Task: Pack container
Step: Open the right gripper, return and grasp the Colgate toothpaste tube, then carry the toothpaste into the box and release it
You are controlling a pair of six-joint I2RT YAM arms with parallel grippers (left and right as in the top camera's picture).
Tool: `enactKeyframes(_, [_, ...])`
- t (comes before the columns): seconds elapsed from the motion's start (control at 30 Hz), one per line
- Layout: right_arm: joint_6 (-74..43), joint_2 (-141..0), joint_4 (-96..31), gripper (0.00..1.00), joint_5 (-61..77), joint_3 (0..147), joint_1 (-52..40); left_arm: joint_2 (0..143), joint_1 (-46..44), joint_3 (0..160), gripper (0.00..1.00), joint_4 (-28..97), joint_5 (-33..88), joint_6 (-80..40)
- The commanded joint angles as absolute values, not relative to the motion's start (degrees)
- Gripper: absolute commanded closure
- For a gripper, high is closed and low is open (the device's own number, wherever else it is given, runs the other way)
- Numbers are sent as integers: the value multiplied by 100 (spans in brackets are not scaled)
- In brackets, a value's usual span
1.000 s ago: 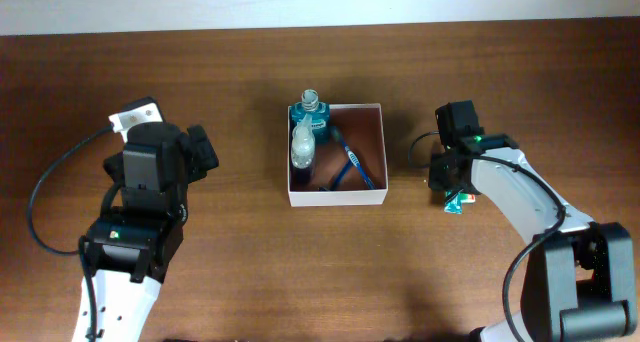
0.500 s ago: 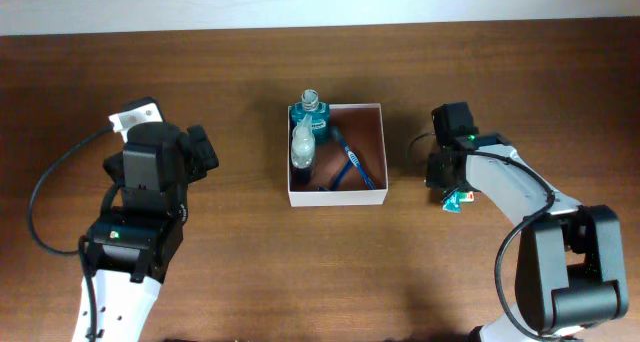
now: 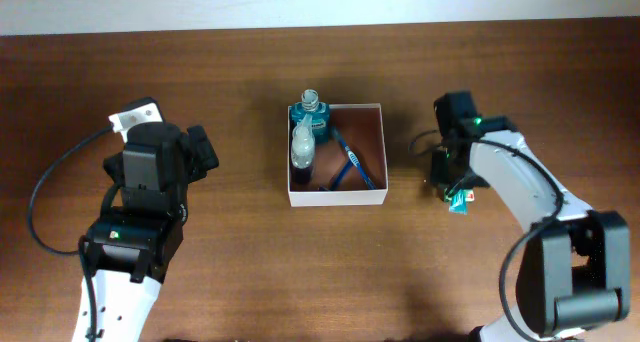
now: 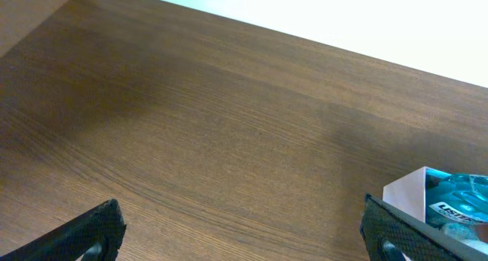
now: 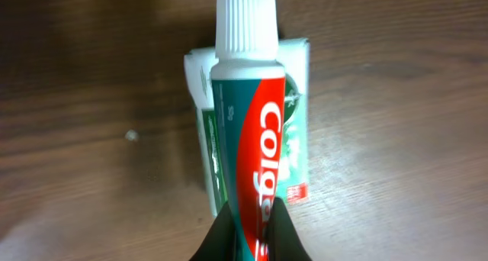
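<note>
The container [image 3: 337, 196] sits mid-table toward the far edge, open side up. Bare wood lies on every side of it. It is square, so it has no long axis, and its thin white walls run parallel to the table's edges. The teal bottle [image 3: 312, 112] stands at its far-left corner, with a clear bottle [image 3: 302, 147] just in front. A blue toothbrush [image 3: 362, 168] lies diagonally across the pinkish-brown floor. The far-right part of that floor is bare.

A strip of open table [image 3: 250, 262] separates the container's right wall from the right gripper [image 5: 254, 229]. The gripper's fingers are pinched narrow on the middle of a toothpaste tube [image 5: 248, 139]. The tube's long axis runs straight away from the wrist, with the white cap at the far end. A green-and-white packet [image 5: 296, 101] lies flat on the wood under the tube, on the same line (whether the tube touches it cannot be told).

The left gripper [image 4: 244, 242] is well apart from the container, out on the left side of the table. Its fingers are spread wide and hold nothing, and only wood grain shows between them. In the left wrist view, one white corner of the container [image 4: 406, 196] shows at the right edge with the teal bottle behind it.

The table is dark brown wood with grain running left to right. A pale wall [image 3: 300, 2] meets its far edge.
</note>
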State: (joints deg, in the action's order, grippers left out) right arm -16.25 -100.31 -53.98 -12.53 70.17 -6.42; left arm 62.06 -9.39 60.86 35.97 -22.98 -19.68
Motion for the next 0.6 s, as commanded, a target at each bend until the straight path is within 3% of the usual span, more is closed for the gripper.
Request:
enactKeyframes(0.0, [-1625,-9467,-5811,96,-1076,7832,-788,6230,-908,6117,1,3586,-2359,-1922])
enactKeyframes(0.23, [-1374,-8991,-6001,96,169,8433,-1472,6230,-908,6117,1,3586,-2359,-1922])
enactKeyframes(0.57, [-1396,-9201,-5109,96,193,8423,-2641,6230,-908,6117,1,3586,-2357,-1922])
